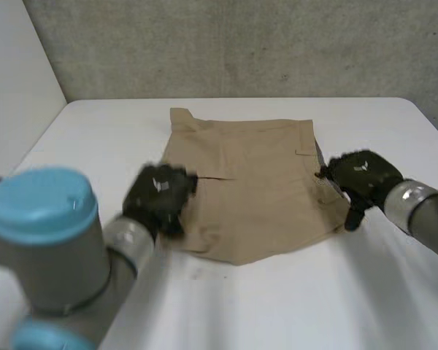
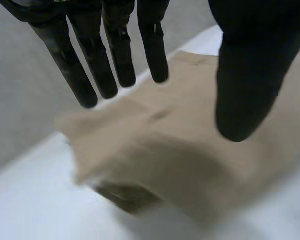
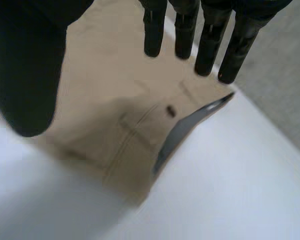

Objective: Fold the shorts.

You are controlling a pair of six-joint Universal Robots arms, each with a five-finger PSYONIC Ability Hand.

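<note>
Nearest, the left arm's light-blue cap (image 1: pixel 40 204) rises over the white desk (image 1: pixel 277 306). Just beyond it the left robot hand (image 1: pixel 159 197) is over the left edge of the tan shorts (image 1: pixel 255 182). Its fingers (image 2: pixel 121 55) are straight and spread, the thumb held apart, gripping nothing. The shorts lie flat in the middle of the desk. At their right edge, by a buttoned pocket (image 3: pixel 167 111), is the right robot hand (image 1: pixel 361 179), also spread wide with straight fingers and holding nothing. A grey concrete wall (image 1: pixel 241 44) stands behind the desk's far edge.
</note>
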